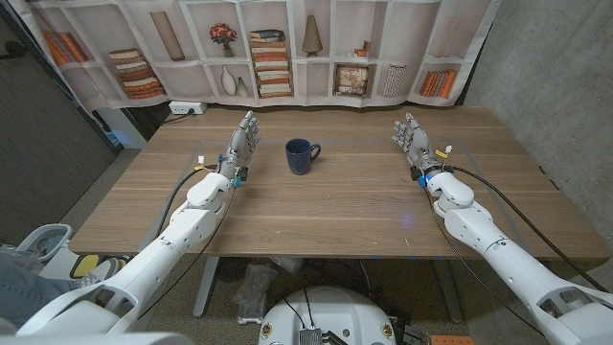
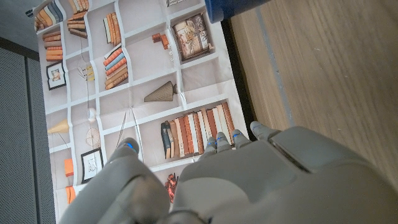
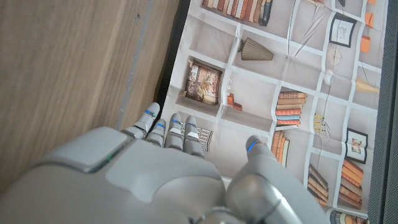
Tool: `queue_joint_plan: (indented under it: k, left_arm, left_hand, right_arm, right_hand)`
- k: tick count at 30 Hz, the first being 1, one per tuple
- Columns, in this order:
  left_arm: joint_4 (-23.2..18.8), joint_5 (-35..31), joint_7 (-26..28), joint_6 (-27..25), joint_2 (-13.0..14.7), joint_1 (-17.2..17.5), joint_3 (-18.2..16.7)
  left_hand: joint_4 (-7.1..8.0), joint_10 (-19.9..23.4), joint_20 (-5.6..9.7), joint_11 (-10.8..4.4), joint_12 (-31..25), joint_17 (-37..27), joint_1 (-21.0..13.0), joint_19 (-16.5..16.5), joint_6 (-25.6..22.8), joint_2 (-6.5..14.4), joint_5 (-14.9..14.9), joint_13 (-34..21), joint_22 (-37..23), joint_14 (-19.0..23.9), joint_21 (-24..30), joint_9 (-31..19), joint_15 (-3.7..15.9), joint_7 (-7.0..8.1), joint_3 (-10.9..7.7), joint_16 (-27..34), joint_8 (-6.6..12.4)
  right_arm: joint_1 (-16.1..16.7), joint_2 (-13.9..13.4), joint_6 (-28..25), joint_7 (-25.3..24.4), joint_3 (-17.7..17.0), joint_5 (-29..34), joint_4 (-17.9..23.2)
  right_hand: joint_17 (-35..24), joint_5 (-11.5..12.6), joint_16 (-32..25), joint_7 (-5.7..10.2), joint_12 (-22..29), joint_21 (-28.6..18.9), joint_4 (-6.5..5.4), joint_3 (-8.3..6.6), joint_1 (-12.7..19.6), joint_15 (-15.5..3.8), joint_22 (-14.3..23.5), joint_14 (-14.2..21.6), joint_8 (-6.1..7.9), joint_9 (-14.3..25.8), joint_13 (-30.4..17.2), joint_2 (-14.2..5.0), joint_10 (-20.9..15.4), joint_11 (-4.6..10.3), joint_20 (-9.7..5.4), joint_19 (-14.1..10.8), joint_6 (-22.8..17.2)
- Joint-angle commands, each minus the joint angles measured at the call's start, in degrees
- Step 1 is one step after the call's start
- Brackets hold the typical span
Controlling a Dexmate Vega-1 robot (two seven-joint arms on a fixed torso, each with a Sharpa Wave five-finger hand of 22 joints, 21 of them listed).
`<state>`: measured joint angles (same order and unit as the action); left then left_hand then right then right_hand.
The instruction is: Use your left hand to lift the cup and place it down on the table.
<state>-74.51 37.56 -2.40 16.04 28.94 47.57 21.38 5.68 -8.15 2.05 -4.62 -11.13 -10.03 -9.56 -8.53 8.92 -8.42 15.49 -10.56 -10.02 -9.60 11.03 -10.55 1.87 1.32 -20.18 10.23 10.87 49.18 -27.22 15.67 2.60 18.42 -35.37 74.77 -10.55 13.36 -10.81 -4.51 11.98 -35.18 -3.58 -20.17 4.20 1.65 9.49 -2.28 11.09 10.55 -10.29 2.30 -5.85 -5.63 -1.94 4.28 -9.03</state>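
Left hand (image 1: 242,142) stands above the wooden table (image 1: 335,206) toward its left edge, fingers extended and slightly apart, holding nothing. Right hand (image 1: 412,139) stands toward the right edge in the same posture, fingers apart, empty. Dark blue ceramic cup (image 1: 301,155) sits upright on the table toward the far edge, just beside the left hand but not touching it, handle turned toward the right edge. Printed bookshelf backdrop (image 1: 278,48) hangs beyond the far edge.
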Motion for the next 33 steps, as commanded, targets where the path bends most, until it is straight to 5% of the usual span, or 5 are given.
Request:
queue_joint_plan:
  k: [1, 33]
  left_arm:
    - [-1.1, 0.0, 0.1, -0.9, 0.0, 0.2, 0.1]
    - [-2.8, -2.0, 1.1, 1.9, -0.3, 1.2, 0.4]
  left_hand:
    - [-0.31, 0.1, 5.41, 0.32, -0.5, -0.3, -0.8, 0.0, 0.1, 0.2, 0.5, -0.1, -0.3, -1.1, 0.4, -0.1, 0.76, -0.23, -0.35, 0.4, 0.55]
    - [-1.34, 3.4, 4.71, 0.38, -1.5, -0.2, -2.5, 2.0, -3.3, 1.0, 1.2, -0.1, -0.2, 1.9, 1.0, -0.1, 0.75, -0.60, -0.16, 1.1, 1.48]
  right_arm:
    - [1.5, 4.4, -2.5, 3.3, -5.8, 4.7, 0.4]
    - [3.8, 7.3, -4.7, 6.8, -11.5, 8.7, 2.4]
  right_hand:
    - [-0.1, 0.3, -0.3, -0.02, 0.1, -0.2, 0.09, -0.45, 1.0, -0.03, 0.2, -0.8, 0.25, 0.1, -0.3, -0.13, -0.3, -0.20, -3.30, 0.4, -0.3]
    - [-0.1, -0.4, -0.5, 0.13, 0.3, 0.8, 0.84, -0.32, 1.7, 0.17, 0.3, -0.4, 0.32, 0.1, -0.3, -0.99, -0.7, -0.28, -2.96, -0.1, -0.9]
